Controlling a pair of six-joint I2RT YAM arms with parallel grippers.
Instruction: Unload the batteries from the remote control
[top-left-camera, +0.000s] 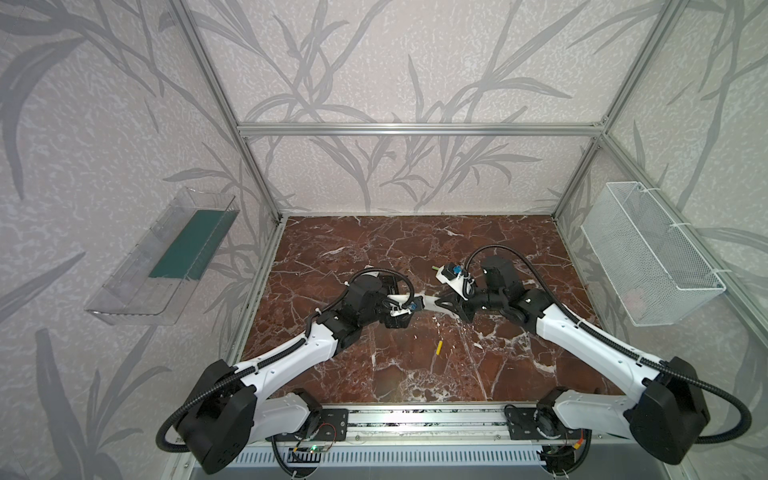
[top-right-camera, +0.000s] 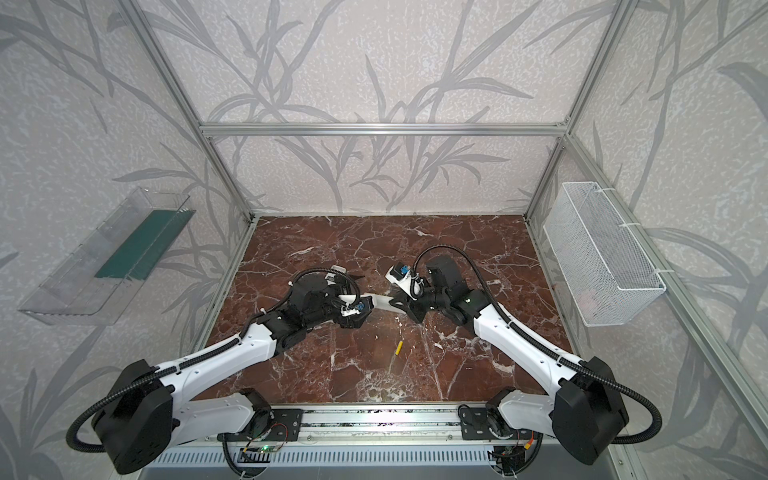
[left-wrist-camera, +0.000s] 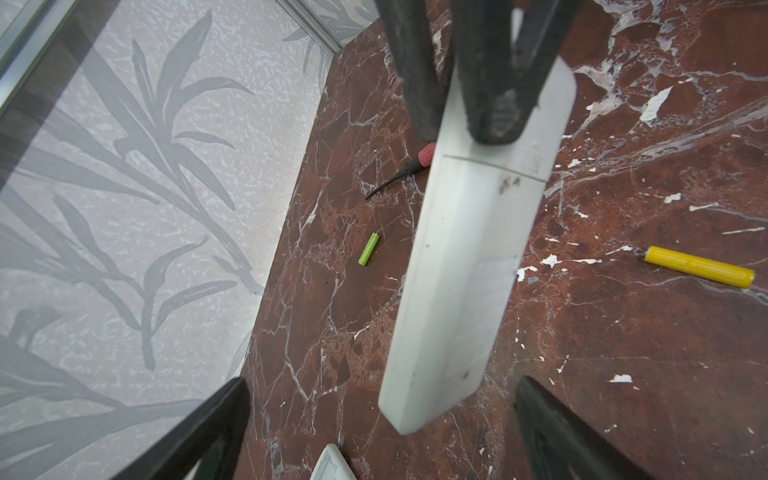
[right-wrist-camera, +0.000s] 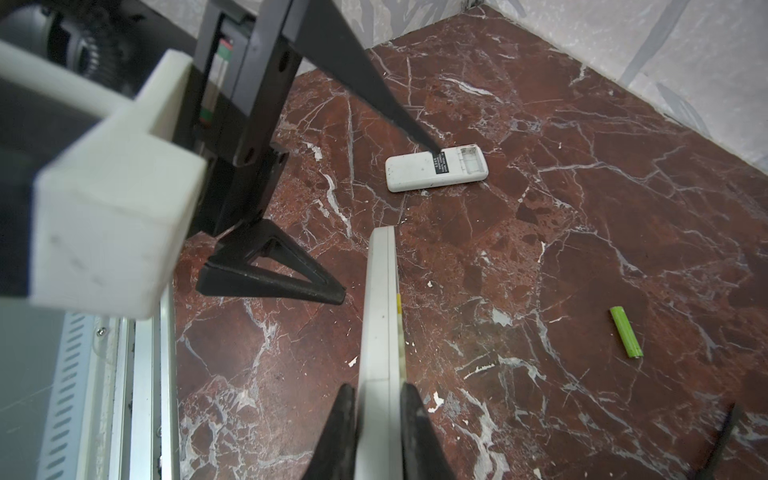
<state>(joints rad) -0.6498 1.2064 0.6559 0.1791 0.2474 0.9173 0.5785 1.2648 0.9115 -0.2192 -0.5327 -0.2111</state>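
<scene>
A long white remote control (left-wrist-camera: 469, 257) hangs above the marble table, between the two arms in both top views (top-left-camera: 424, 300) (top-right-camera: 380, 300). My right gripper (right-wrist-camera: 379, 399) is shut on one end of it, with a black finger (right-wrist-camera: 340, 432) pressed against each flat face. My left gripper (left-wrist-camera: 384, 382) stands wide open around the other end, and its fingers (left-wrist-camera: 199, 436) are clear of the remote. A thin yellow strip shows along the remote's edge (right-wrist-camera: 399, 307). A yellow battery (left-wrist-camera: 698, 267) (top-left-camera: 439, 347) lies loose on the table. A green battery (left-wrist-camera: 369, 248) (right-wrist-camera: 626, 332) lies farther back.
A second white remote (right-wrist-camera: 432, 170) lies flat on the table with its battery bay uncovered. A red-handled screwdriver (left-wrist-camera: 415, 164) lies near the green battery. A white wire basket (top-left-camera: 648, 257) hangs on the right wall and a clear tray (top-left-camera: 162, 266) on the left wall.
</scene>
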